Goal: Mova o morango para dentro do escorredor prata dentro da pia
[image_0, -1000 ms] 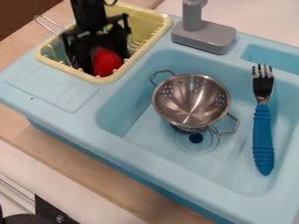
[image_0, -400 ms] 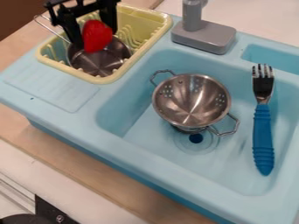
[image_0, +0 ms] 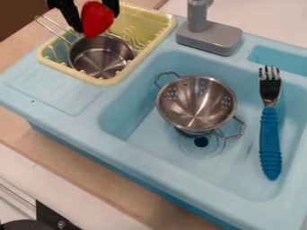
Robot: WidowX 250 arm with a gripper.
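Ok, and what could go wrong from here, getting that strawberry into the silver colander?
The strawberry hangs in the tool over the metal pan in the yellow basket, so a slip now could drop it in there. The colander has looped handles sticking out; a low approach might snag one and tip it.

There is one strawberry, one colander, one saucepan, one fork, one basket, one faucet and one sink (of each kind, I count only a single piece).
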